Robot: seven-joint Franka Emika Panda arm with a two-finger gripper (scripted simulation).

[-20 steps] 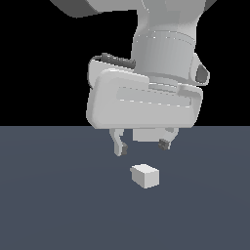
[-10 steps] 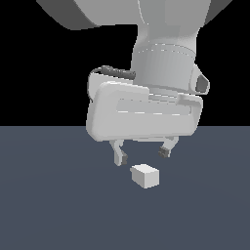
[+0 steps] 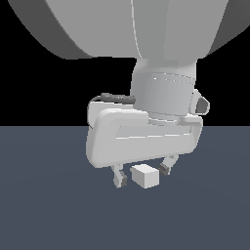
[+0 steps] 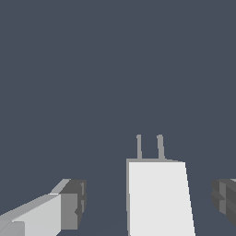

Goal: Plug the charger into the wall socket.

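The charger [image 3: 145,176] is a small off-white block lying on the dark grey floor. In the wrist view the charger [image 4: 159,198] shows two thin prongs sticking out of one end. My gripper [image 3: 141,176] is open and low over the floor, one finger on each side of the charger, with gaps on both sides. In the wrist view the dark fingertips [image 4: 76,203] stand apart from the block. The wall socket is out of view.
The dark grey floor [image 3: 58,210] spreads all around with nothing else on it. The arm's large white body fills the upper part of the exterior view.
The gripper has come down from above the charger until its open fingers straddle it. The charger has not moved.
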